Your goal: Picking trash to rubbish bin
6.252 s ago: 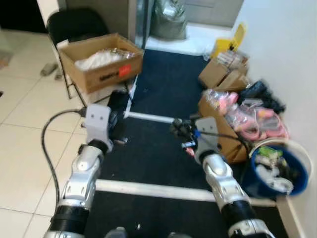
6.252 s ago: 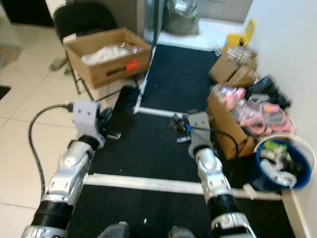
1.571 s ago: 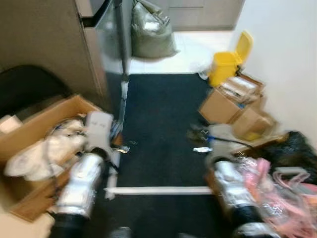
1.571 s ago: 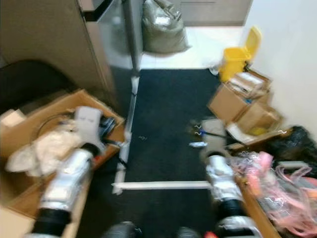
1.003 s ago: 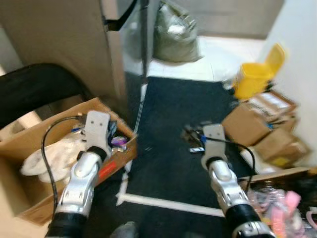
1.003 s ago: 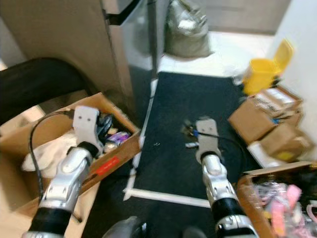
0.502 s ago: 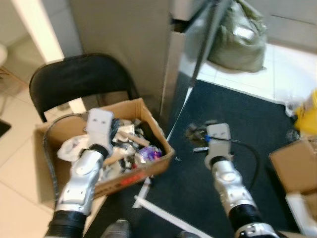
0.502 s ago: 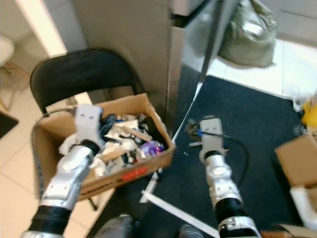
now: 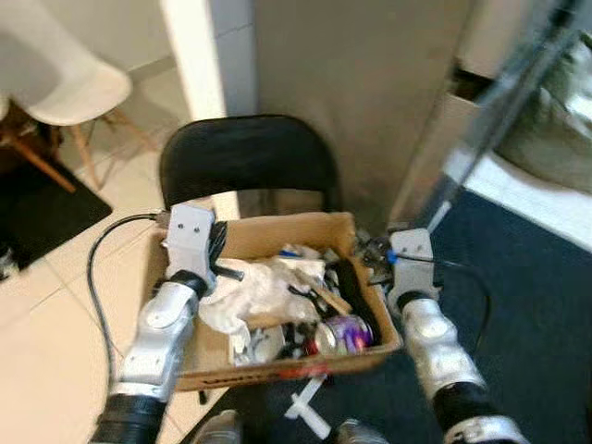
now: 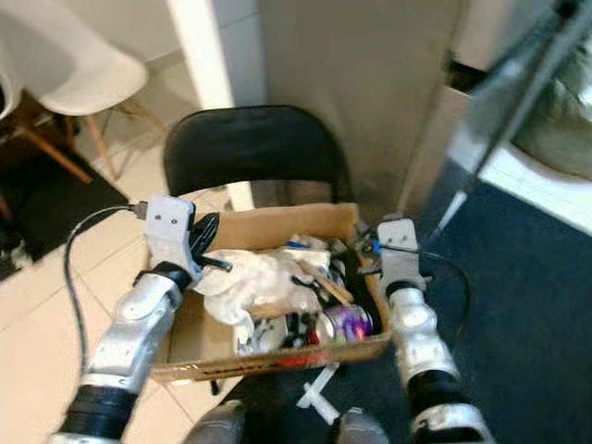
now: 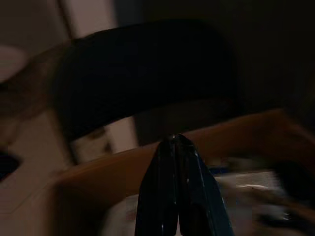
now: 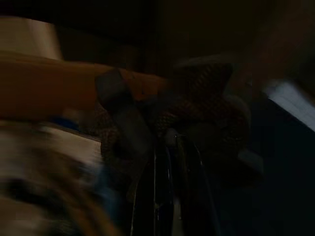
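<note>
- The cardboard box [image 9: 277,365] of trash is seen at six o'clock, on a black chair [image 9: 245,166].
- The right pincer [image 10: 363,252] is clamped on crumpled trash [image 12: 197,98] at the box's three-o'clock edge; this grip should be kept firm.
- The left pincer [image 11: 173,147] is closed narrow, empty.

A brown cardboard box [image 9: 277,370] holds white crumpled plastic [image 9: 264,287] and a purple can [image 9: 344,331]. A black chair [image 9: 245,157] stands at 12 o'clock, a white chair [image 9: 69,88] at 10 o'clock.
</note>
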### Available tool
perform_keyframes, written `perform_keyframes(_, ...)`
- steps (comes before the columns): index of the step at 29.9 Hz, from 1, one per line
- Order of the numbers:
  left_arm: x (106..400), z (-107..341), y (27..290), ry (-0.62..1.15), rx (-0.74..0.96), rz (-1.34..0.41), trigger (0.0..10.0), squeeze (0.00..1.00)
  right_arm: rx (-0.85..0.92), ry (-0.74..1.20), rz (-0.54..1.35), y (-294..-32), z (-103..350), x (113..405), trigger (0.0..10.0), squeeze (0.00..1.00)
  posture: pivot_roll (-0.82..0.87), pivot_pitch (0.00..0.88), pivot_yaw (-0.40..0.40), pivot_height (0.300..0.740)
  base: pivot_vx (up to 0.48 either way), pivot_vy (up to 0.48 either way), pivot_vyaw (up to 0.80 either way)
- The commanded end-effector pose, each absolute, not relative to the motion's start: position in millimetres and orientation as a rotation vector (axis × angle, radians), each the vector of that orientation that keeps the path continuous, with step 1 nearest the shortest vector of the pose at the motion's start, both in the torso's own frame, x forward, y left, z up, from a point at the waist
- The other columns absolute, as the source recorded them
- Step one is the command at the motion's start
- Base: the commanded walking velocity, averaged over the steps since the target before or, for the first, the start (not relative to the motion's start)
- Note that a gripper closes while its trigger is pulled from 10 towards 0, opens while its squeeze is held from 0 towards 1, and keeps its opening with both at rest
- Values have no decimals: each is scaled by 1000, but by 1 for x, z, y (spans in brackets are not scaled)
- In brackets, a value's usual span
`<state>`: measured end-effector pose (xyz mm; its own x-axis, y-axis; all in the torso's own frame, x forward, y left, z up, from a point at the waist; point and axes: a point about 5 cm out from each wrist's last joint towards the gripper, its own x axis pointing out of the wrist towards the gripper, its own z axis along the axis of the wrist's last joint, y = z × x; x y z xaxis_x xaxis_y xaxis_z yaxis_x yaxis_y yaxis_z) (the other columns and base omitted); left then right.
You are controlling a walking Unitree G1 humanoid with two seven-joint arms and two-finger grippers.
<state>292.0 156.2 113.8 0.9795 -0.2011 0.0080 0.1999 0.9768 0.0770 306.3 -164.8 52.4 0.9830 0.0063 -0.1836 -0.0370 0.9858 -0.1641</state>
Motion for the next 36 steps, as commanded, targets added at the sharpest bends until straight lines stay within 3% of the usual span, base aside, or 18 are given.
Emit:
perform_keyframes(1,291,111,155,-3,82,-207,10000,0,-152,201,21,-166,48,303,10000,0,77,66,3,740,0,0,0)
perform_keyframes(9,282,89,155,131,166,-323,10000,0,-159,199,99,-165,49,305,10000,0,79,59,4,740,0,0,0)
perform_keyframes(16,269,78,159,218,183,-492,10000,0,-345,263,319,-162,39,301,10000,0,83,46,-3,740,0,0,0)
perform_keyframes(23,270,78,165,221,193,-483,10000,0,-471,359,465,-165,26,293,10000,0,82,36,-9,740,0,0,0)
perform_keyframes(30,271,80,166,216,188,-487,10000,0,-462,369,498,-166,26,293,10000,0,80,30,-12,740,0,0,0)
perform_keyframes(31,271,80,166,215,186,-488,10000,0,-457,368,500,-166,26,294,10000,176,80,30,-12,740,0,0,0)
perform_keyframes(32,271,81,165,212,185,-487,10000,0,-427,372,503,-166,27,294,10000,1000,80,31,-12,740,0,0,0)
perform_keyframes(36,272,81,165,206,181,-480,10000,0,-411,363,488,-166,29,296,10000,1000,79,32,-12,740,0,0,0)
